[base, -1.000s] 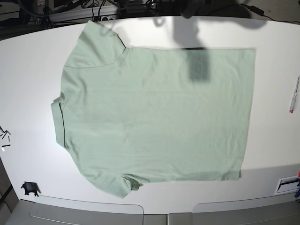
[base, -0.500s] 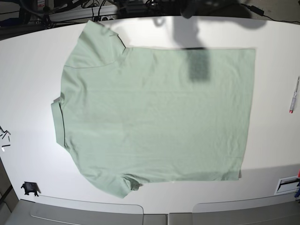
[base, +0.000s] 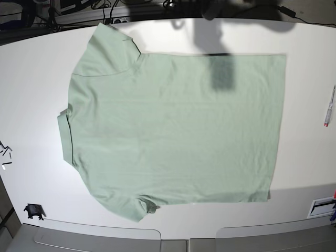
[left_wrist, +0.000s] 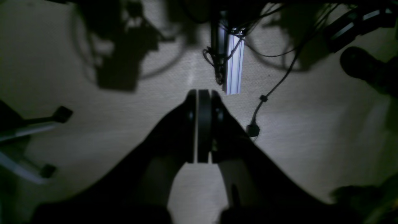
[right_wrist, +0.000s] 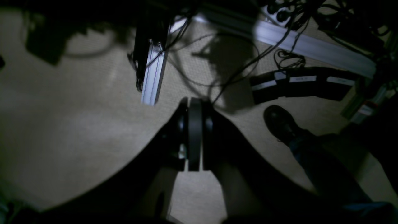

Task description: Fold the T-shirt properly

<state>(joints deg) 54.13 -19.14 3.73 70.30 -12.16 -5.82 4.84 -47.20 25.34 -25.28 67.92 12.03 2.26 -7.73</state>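
The pale mint-green T-shirt [base: 173, 131] lies spread flat on the white table [base: 31, 94] in the base view, collar at the left, hem at the right, one sleeve at the top left and one at the bottom left. Neither arm shows in the base view. My left gripper [left_wrist: 200, 124] is shut and empty, looking at the dim floor. My right gripper [right_wrist: 192, 137] is shut and empty, also over the floor. The shirt is out of both wrist views.
A pen [base: 329, 106] lies at the table's right edge. Small dark bits [base: 33, 211] sit at the lower left. An aluminium strut [left_wrist: 233, 59] and cables show on the floor. A person's shoe [right_wrist: 279, 123] and a power strip [right_wrist: 298, 82] are in the right wrist view.
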